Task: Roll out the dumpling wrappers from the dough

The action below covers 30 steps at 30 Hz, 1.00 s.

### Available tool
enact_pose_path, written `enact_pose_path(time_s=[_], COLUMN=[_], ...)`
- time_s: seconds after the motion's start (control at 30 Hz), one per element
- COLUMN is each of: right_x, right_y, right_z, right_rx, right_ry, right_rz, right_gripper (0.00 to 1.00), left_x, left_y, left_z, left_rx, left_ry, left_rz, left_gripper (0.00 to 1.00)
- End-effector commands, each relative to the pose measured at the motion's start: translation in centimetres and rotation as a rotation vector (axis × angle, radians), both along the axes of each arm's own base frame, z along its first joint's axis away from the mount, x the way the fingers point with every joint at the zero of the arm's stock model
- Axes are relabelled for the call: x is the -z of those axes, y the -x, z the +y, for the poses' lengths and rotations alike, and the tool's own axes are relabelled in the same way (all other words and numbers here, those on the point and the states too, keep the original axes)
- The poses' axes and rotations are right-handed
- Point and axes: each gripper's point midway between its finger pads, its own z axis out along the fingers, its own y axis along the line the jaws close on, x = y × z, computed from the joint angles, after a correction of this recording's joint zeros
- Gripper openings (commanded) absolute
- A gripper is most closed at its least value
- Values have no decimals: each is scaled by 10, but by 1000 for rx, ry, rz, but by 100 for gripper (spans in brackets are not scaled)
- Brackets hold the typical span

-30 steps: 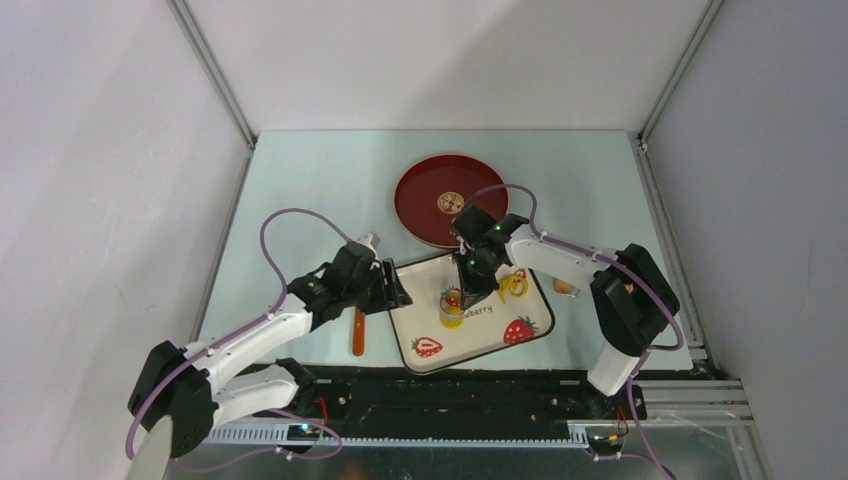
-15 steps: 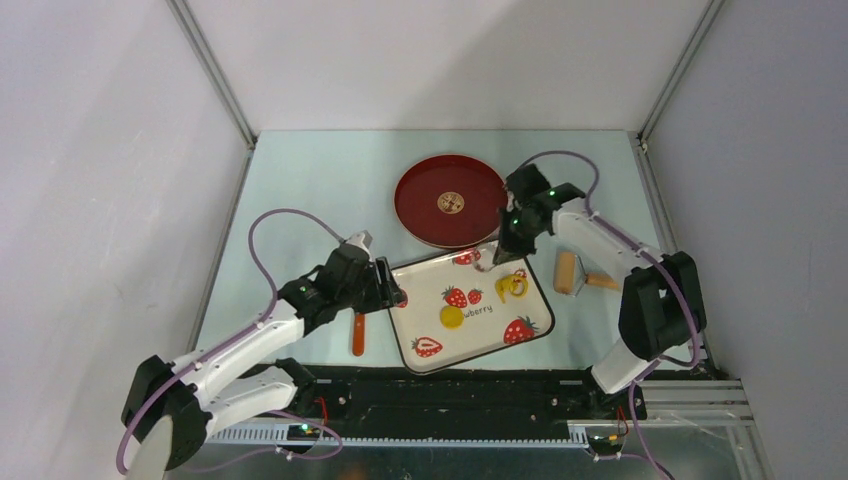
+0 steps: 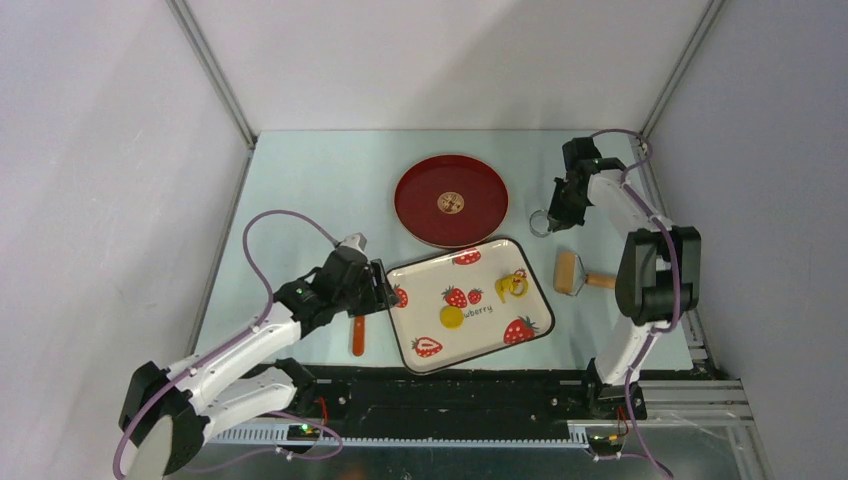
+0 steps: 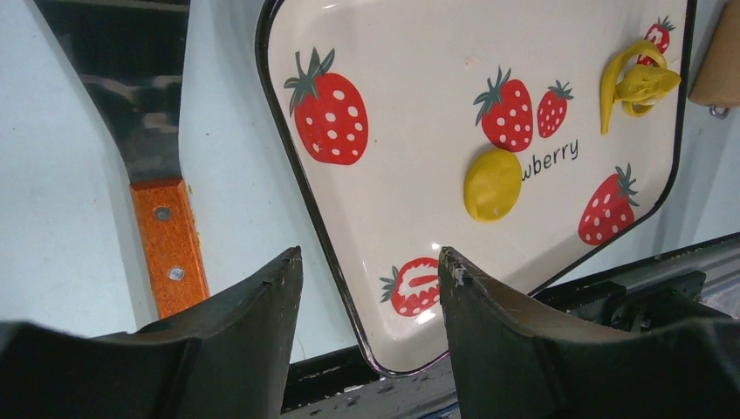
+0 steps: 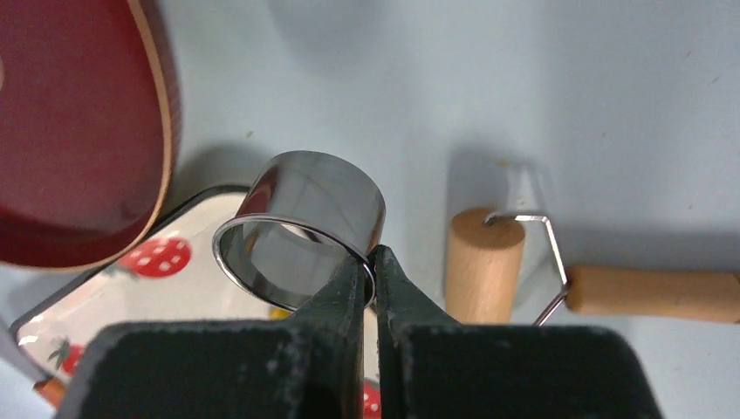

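Since the earlier frame the right arm has swung away from the tray to the far right of the desk point(image 3: 300, 180), taking a metal ring point(image 3: 540, 222) along; the left arm has eased slightly nearer.

From above, the right fingers point(image 3: 552, 214) pinch the ring just right of the red plate point(image 3: 420, 215). The ring is held clear of the desk. The left fingers point(image 3: 386, 290) hang at the left edge of the strawberry tray point(image 3: 430, 290). The wrapper point(image 3: 452, 317), a flat yellow roundish disc with no clear long axis from here, lies in the middle of the tray, beside the printed lettering. The dough scrap point(image 3: 512, 285), a ragged curled strip, lies well apart from it, near the tray's far right corner. A wooden roller point(image 3: 568, 272) lies on the desk right of the tray, barrel running near to far, handle pointing right. An orange-handled scraper point(image 3: 357, 335) lies left of the tray.

The left wrist camera shows its fingers spread wide with nothing between them, above the tray's rim. The wrapper looks slightly oval here and lies flat between the printed strawberries; the scrap curls in a loop at the opposite corner.

The right wrist camera shows its fingers pressed together on the ring's thin wall. The ring is tilted, its open side turned toward the camera, with the roller beyond it on the right and the plate on the left.
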Motion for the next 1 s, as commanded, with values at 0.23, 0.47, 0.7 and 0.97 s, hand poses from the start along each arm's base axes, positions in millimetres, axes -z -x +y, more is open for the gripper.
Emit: enact_pose_path(time_s=[0.23, 0.47, 0.7, 0.97], right_x=[38, 39, 19, -3], right_y=[-33, -29, -15, 8], right_z=[-37, -37, -33, -24], right_rx=[44, 29, 15, -3], right_ry=[58, 49, 26, -25], right_rz=[53, 51, 15, -25], right_gripper=[23, 54, 76, 86], left_x=[-7, -1, 15, 36], left_y=[0, -1, 6, 15], left_z=[10, 28, 68, 73], left_rx=[-26, -69, -120, -57], left_ry=[-27, -123, -387, -489], left_rz=[-31, -17, 83, 202], left_gripper=[64, 64, 62, 62])
